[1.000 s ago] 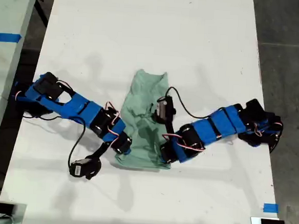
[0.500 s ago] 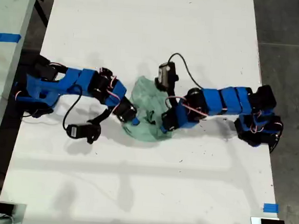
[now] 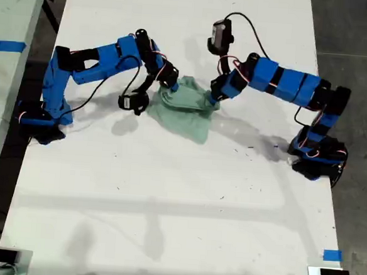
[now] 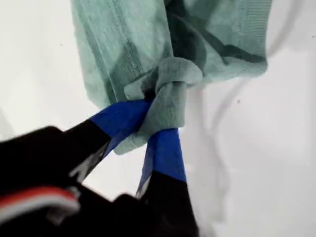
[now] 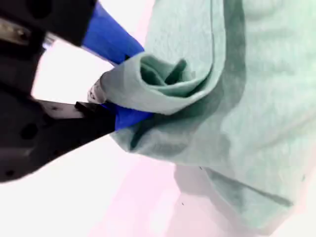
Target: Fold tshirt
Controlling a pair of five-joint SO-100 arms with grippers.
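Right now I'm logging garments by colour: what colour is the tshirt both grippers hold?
Plain pale mint green, no pattern; the tshirt shows best in the first wrist view.

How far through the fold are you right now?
One fold is in hand: my first gripper and my second gripper are each shut on bunched cloth of the tshirt, and it lies doubled and rumpled on the white table. I can't tell whether any earlier fold is done. Left: let go, flatten the creases and finish folding.
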